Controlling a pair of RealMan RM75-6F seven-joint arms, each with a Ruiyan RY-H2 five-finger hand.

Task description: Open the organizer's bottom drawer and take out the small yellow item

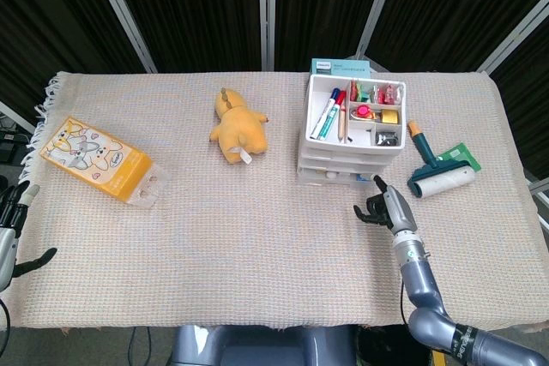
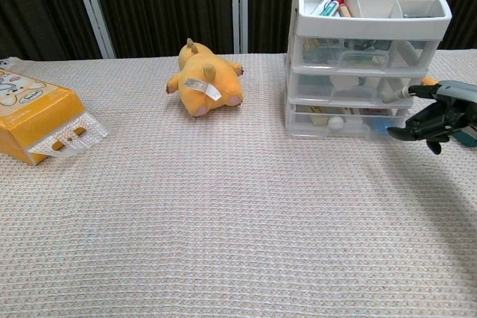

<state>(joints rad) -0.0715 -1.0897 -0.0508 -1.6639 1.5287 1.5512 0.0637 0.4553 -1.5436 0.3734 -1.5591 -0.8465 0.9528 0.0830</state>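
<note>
Organizer (image 2: 365,57): we log it just right of the table's centre, bottom drawer (image 2: 346,121) closed. Our right hand (image 2: 440,117) hovers just right of that drawer, fingers loosely curled, holding nothing.

Lab-like test setup, cloth-covered table (image 1: 257,237), dark folding screens (image 1: 197,6) behind

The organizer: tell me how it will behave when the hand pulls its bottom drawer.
The organizer looks like thin clear plastic, so probably light; it may slide forward on the woven cloth rather than release the drawer. Stacked tall with a loaded top tray, it could tip slightly. The right hand beside it holds nothing, and nothing braces the unit.
</note>
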